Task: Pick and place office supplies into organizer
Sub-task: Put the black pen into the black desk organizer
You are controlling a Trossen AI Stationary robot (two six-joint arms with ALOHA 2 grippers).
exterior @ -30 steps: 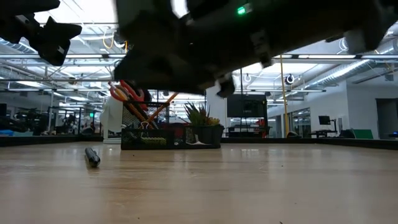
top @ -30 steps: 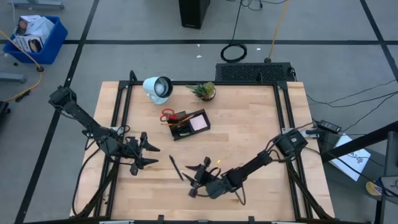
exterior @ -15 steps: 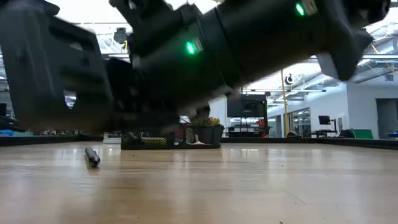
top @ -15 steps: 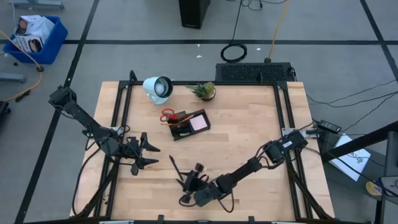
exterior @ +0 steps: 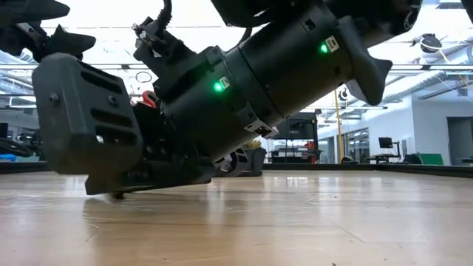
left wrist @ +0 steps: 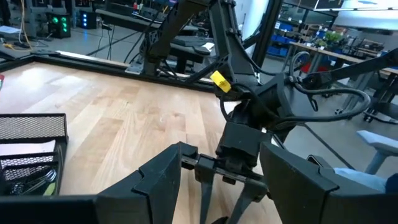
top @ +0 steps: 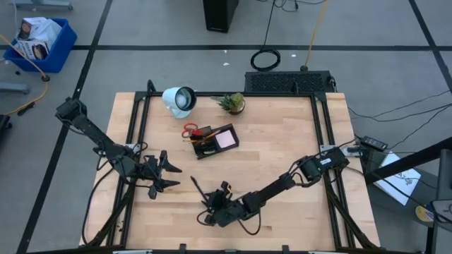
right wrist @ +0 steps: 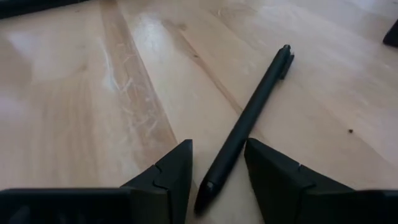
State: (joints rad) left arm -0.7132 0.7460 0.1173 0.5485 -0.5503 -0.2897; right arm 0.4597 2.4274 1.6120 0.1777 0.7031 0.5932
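A black pen (right wrist: 249, 118) lies flat on the wooden table (top: 282, 141), left of centre near the front edge (top: 198, 189). My right gripper (right wrist: 217, 171) is low over the table (top: 208, 206) and tipped downward. It is open, one finger on each side of the pen's near end, with a gap on both sides. The black mesh organizer (top: 215, 141) stands farther back, holding a pink note pad (top: 224, 140) and pens, with red scissor handles (top: 189, 130) at its left end. My left gripper (top: 166, 176) waits open at the table's left.
A white round lamp (top: 179, 99) and a small potted plant (top: 233, 104) stand at the far edge behind the organizer. The left wrist view shows the organizer's mesh wall (left wrist: 31, 134) and the right arm beyond it. Bare wood lies to the right.
My right gripper has gone down and toward the table's left, onto the black pen, and has tipped more steeply downward. In the low view its body now hides the organizer and plant. The pen has kept its place.
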